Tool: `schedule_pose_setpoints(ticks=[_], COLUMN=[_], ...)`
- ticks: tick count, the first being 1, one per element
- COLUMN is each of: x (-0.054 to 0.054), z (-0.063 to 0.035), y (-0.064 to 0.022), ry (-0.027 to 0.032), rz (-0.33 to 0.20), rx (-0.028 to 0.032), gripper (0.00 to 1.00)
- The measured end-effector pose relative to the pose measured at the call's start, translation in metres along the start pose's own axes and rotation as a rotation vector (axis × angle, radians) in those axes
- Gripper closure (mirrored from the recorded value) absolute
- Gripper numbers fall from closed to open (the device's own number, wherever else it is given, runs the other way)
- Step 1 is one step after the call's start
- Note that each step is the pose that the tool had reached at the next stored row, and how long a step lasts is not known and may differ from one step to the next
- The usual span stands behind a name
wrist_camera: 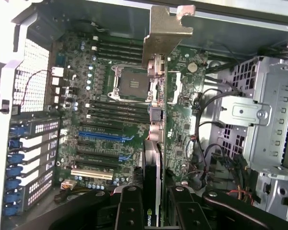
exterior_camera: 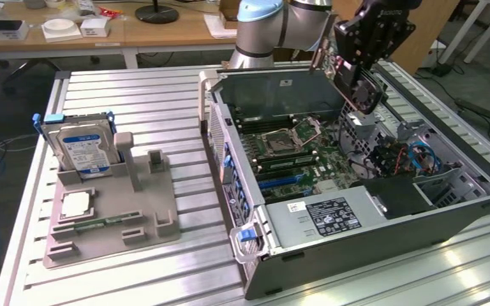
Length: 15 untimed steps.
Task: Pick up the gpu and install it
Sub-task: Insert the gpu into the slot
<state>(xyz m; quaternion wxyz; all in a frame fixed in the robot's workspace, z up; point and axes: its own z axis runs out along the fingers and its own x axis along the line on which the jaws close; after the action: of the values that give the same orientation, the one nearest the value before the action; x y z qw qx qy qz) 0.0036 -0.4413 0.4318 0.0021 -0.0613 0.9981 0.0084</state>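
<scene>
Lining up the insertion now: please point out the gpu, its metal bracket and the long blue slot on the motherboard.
gpu [wrist_camera: 152, 165]: wrist view, on the card's upturned edge.
metal bracket [wrist_camera: 165, 28]: wrist view, middle of its flat plate.
blue slot [wrist_camera: 102, 136]: wrist view, midway along the slot.

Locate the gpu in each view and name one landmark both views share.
Exterior view: the gpu hangs in the gripper above the open computer case, toward the exterior view's right.
Wrist view: the gpu runs edge-on out from the gripper, with its bracket end over the motherboard.
Shared landmark: the CPU socket.
</scene>
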Motion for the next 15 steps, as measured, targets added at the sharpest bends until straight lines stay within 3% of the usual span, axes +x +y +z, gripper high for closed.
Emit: schedule_pose_setpoints(ticks=[15], x=[0.0], z=[0.0], y=[0.0], ry=[0.0019], rz=[-0.15], rx=[-0.0056], gripper=[0.74])
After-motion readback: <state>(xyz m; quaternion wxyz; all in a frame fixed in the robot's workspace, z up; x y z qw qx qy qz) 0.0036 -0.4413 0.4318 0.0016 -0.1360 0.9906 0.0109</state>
